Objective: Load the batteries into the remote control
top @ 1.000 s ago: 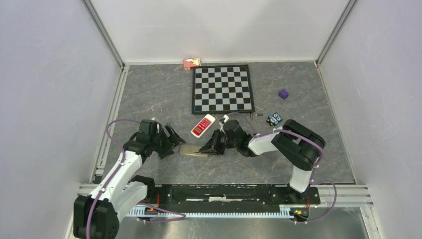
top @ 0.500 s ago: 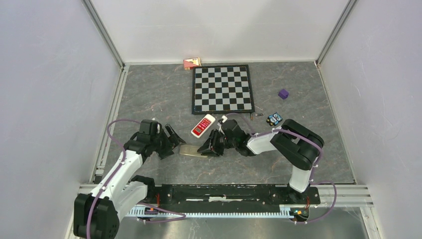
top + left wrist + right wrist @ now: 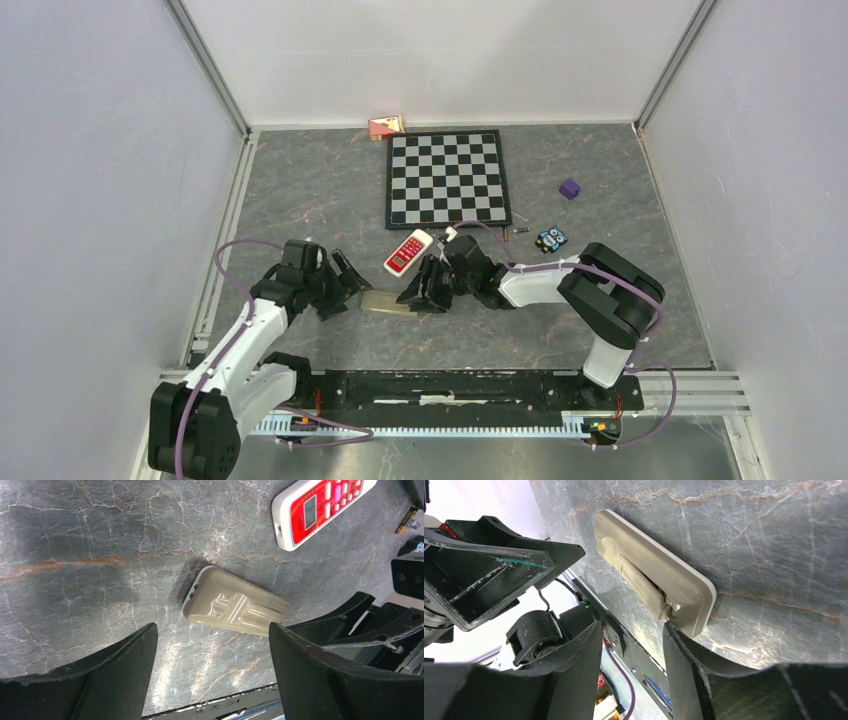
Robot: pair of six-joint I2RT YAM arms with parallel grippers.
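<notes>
Boxing in beige remote (image 3: 385, 303) on tabletop (image 3: 330, 190).
Holding left fingers (image 3: 100, 680) wide open, right fingers (image 3: 704, 680) open against remote's end edge.

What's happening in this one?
Both arms flank a beige remote lying face down. The left arm holds its jaws open above it; the right arm has open jaws at its end, one apparently touching the edge. A battery lies loose near the red-and-white remote.

We see left end effector (image 3: 212, 647) spread wide over the grey surface (image 3: 90, 535) | beige remote (image 3: 235, 607) back-up ahead of its gap, untouched | red-and-white remote (image 3: 320, 510) upper right | one battery (image 3: 406, 521) near it, right edge
</notes>
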